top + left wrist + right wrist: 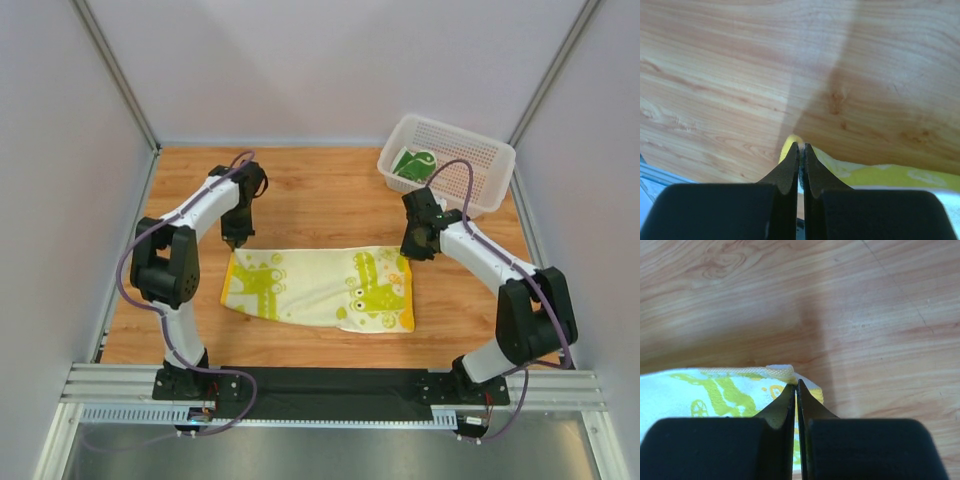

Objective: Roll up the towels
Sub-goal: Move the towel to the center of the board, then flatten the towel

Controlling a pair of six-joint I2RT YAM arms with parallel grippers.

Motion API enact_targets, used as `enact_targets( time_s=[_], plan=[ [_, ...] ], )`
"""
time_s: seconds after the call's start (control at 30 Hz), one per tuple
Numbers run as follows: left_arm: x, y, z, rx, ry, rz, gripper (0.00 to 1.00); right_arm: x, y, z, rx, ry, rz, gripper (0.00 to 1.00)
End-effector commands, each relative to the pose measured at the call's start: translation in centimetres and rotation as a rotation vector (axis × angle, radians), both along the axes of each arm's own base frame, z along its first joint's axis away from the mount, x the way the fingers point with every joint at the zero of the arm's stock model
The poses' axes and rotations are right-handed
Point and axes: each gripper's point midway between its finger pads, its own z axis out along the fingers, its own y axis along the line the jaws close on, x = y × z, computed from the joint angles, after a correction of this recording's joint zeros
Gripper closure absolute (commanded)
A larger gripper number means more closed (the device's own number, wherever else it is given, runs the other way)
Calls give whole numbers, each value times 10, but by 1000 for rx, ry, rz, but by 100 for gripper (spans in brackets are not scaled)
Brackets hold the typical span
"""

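Left tool [801, 146] and right tool [796, 385] each pinch shut on a far corner of the flat yellow towel [320, 285]. Rolling seems barely begun; next, both must lay that edge down and let go.

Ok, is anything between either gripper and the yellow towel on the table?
Nothing visible. The left gripper and right gripper are each shut at a far corner of the cream-yellow towel, apparently pinching it. The basket stands apart, far right.
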Motion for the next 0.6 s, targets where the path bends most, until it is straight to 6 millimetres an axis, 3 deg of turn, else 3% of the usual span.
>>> enact_targets(
  time_s=[0.0, 0.17, 0.3, 0.4, 0.43, 0.5, 0.53, 0.57],
  plan=[
    [20, 5, 1, -20, -20, 9, 100, 34, 5, 5, 29, -52, 5, 100],
    [40, 8, -8, -14, -22, 33, 100, 53, 4, -11, 26, -13, -11, 100],
    [51, 16, -9, -4, -23, 58, 90, 69, -1, -18, 21, 4, -29, 100],
    [55, 23, -3, 13, -38, 75, 63, 82, -8, -14, 20, -4, -50, 100],
    [56, 26, 0, 20, -43, 81, 48, 84, -10, -11, 11, -4, -49, 98],
    [54, 34, 14, 39, -78, 100, 37, 90, -14, 0, -4, -29, -52, 86],
    [52, 37, 19, 44, -88, 107, 31, 88, -17, 4, -15, -28, -54, 65],
    [47, 40, 29, 43, -111, 116, 30, 88, -18, 9, -21, -38, -55, 55]
  ],
)
